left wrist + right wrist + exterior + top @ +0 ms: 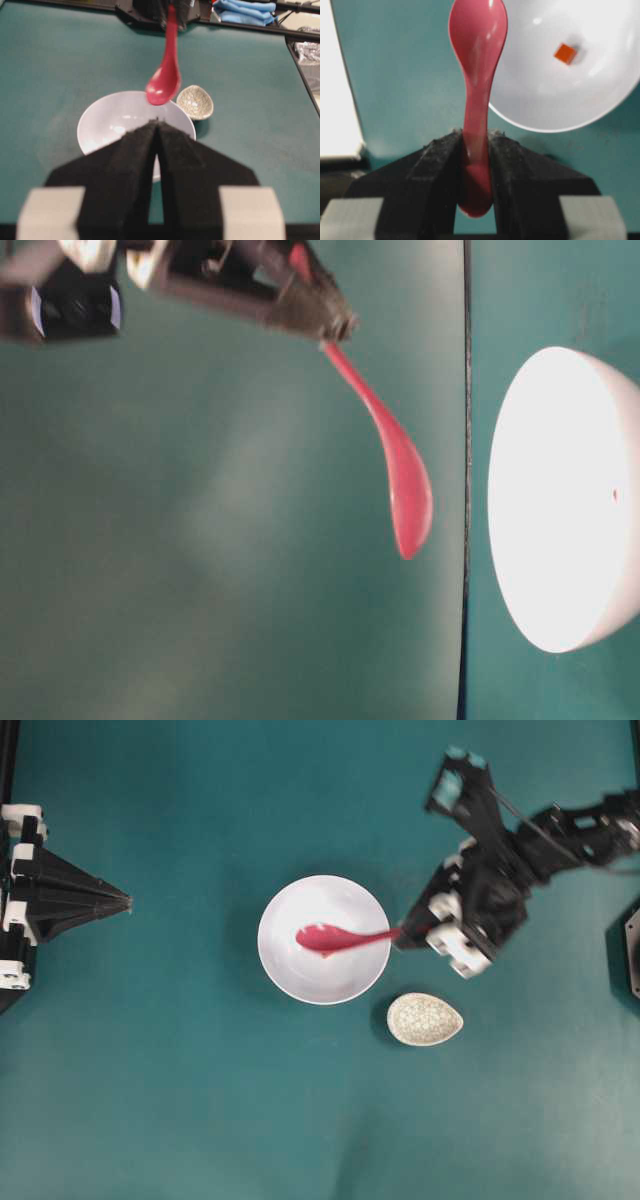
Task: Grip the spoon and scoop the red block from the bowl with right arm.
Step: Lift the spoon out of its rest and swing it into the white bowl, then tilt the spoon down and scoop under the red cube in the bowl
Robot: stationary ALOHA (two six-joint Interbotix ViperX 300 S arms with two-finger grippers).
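The pink spoon (340,937) hangs in the air over the white bowl (320,900), its scoop toward the bowl's middle. My right gripper (403,934) is shut on the spoon's handle end, just right of the bowl's rim. In the right wrist view the handle sits clamped in the right gripper (476,135), and the spoon (477,60) points up past the bowl (545,100). The red block (565,53) lies on the bowl's floor, under the scoop and apart from it. My left gripper (128,903) rests shut at the far left, holding nothing.
A small speckled egg-shaped dish (425,1019) sits on the teal table just right of and below the bowl, under the right arm. A black frame piece (625,950) stands at the right edge. Blue cloth (245,10) lies beyond the table's far edge.
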